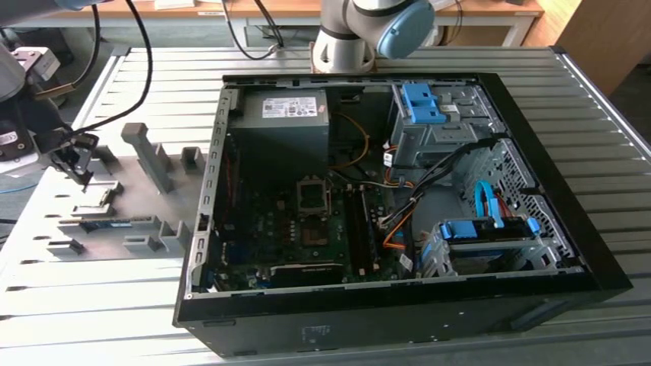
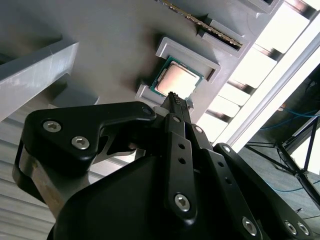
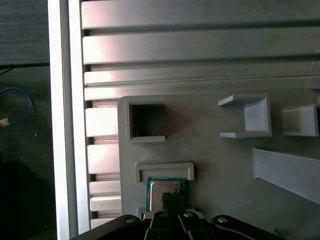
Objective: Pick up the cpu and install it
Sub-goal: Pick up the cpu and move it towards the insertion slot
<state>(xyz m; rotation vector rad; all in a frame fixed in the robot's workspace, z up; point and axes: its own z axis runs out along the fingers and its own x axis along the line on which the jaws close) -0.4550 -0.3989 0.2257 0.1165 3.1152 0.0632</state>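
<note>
Gripper [image 2: 172, 97] hangs over the grey tray [image 3: 225, 165]. Its jaws look drawn together to a single tip with nothing between them, so I judge it clenched and empty. It is also seen in the first wrist view [image 3: 170, 197] and in the exterior view [image 1: 79, 171].

- cpu [image 2: 176, 80]: directly under the gripper's tip, lying flat in its shallow nest on the tray, silver top up. In the first wrist view [image 3: 162, 192] the tip overlaps the chip's near edge. Cannot tell whether it is touching or just above.
- Tray's other pockets: beyond and beside the gripper, apart from it.
- Open case [image 1: 569, 252]: well apart from the gripper, across the table, lying on its side with the board exposed.
- Socket [image 1: 313, 197]: far from the gripper, mid-board. It looks unfilled, though detail there is too fine to be sure.

Progress, as judged: early. The arm is at the pick point, but the cpu is not gripped and not lifted. Pickup, carry to the case and seating in the socket all remain.
</note>
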